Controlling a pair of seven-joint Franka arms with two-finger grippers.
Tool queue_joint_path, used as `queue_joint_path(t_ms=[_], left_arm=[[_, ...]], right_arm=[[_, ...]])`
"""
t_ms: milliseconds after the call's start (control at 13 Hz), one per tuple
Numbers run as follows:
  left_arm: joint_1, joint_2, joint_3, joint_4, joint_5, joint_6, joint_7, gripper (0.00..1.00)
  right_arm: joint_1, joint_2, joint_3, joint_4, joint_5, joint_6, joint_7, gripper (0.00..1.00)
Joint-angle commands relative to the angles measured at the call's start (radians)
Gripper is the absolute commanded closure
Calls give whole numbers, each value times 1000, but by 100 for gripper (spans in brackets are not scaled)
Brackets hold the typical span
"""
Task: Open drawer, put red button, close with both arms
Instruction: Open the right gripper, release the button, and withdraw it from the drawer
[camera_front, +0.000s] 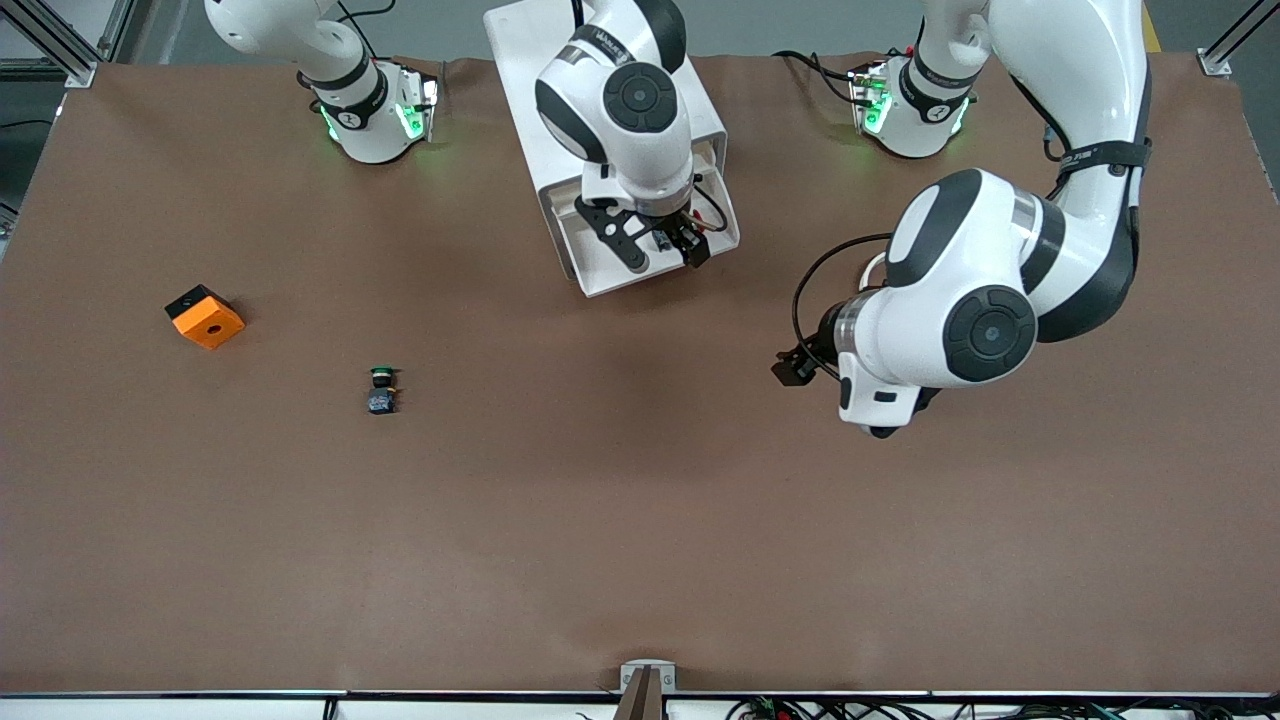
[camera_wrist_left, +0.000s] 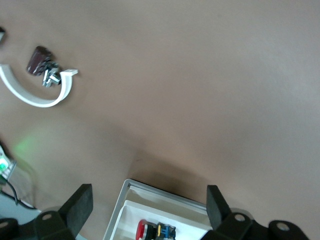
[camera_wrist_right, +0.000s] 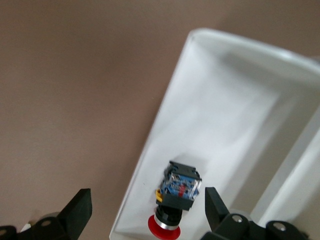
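Note:
The drawer (camera_front: 600, 283) stands pulled out of the white cabinet (camera_front: 525, 60); its bare floor (camera_wrist_right: 235, 95) fills much of the right wrist view. Inside it, on its side, lies the red button (camera_wrist_right: 177, 200), touched by neither finger. My right gripper (camera_wrist_right: 147, 210) hangs open just over it, one fingertip (camera_wrist_right: 80, 207) out over the table; in the front view this gripper (camera_front: 680, 245) hides the button. My left gripper (camera_front: 795, 367) hovers open above the table beside the drawer, toward the left arm's end. Its wrist view shows the gripper (camera_wrist_left: 148, 205), the drawer's rim (camera_wrist_left: 117, 212) and the red button (camera_wrist_left: 150, 231).
A green-capped button (camera_front: 382, 390) and an orange block (camera_front: 205, 316) sit on the brown table toward the right arm's end. A white curved piece (camera_wrist_left: 35, 97) with a small clip lies on the table in the left wrist view.

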Motion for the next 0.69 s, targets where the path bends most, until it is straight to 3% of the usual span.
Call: queue_joint_path(t_ms=[0, 308, 615], left_arm=[[0, -22, -35, -84, 24, 68, 47, 0], [-24, -59, -60, -210, 90, 174, 157, 0], [-28, -76, -95, -328, 100, 278, 164, 0]], right_arm=[[-70, 9, 3, 67, -12, -89, -226, 0], [-206, -1, 3, 74, -103, -169, -516, 0], [-412, -63, 1, 75, -144, -288, -922, 0]])
